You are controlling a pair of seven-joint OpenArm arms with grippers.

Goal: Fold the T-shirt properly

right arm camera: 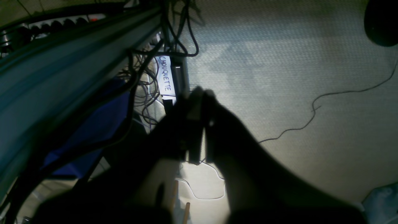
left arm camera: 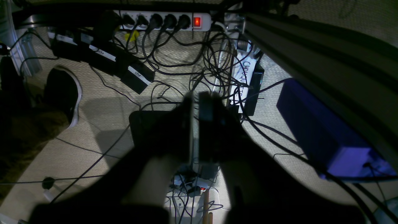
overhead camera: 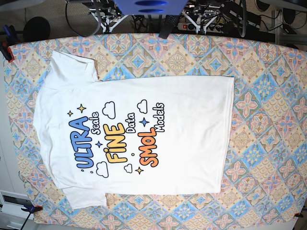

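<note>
Base view shows the T-shirt (overhead camera: 134, 139) flat, print up, on the patterned surface (overhead camera: 268, 96), while both wrist views show clenched tools, left (left arm camera: 195, 102) and right (right arm camera: 200, 102), over floor cables (left arm camera: 174, 62).

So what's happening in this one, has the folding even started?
Not yet, by the look of it. The T-shirt lies spread flat, print side up, on the patterned tablecloth, with no fold in it. Neither arm is over the table: both wrist cameras look down at carpet and cables beside a power strip. The left claw and the right claw both appear closed and hold nothing.
</note>
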